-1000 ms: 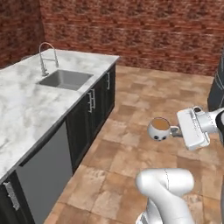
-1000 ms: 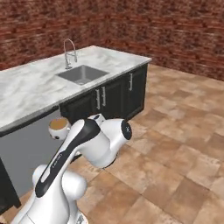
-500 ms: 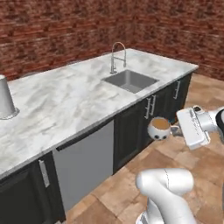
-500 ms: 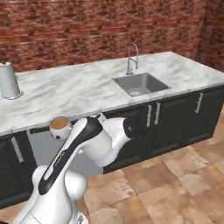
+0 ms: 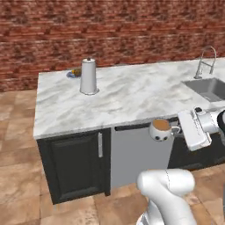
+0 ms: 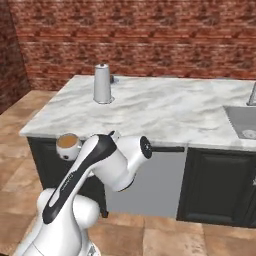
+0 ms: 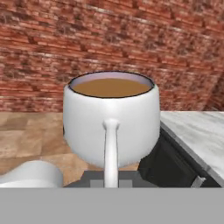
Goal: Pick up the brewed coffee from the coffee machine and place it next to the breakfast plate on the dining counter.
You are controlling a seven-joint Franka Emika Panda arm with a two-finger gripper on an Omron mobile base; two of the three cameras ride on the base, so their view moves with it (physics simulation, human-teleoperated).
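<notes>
The brewed coffee (image 5: 159,130) is a white spotted mug of light-brown coffee, held upright in the air in front of the counter's dark cabinets. My gripper (image 5: 176,130) is shut on its handle from the right. In the hand view the brewed coffee (image 7: 111,116) is close up, with its handle running down into my gripper (image 7: 111,181). The mug (image 6: 68,145) also sits left of my arm in the right base view. The breakfast plate (image 5: 72,74) lies at the far left corner of the dining counter (image 5: 132,99), partly behind a paper-towel roll. The coffee machine is out of view.
A tall white paper-towel roll (image 5: 88,76) stands on the counter near the plate, and the same roll (image 6: 102,83) appears in the right base view. A sink with a faucet (image 5: 205,63) is set into the counter's right end. Brick wall behind, tiled floor around.
The whole scene has slid sideways in both base views, so the base has moved. The sink went to the right and the paper-towel roll and plate came into view. The mug stays held.
</notes>
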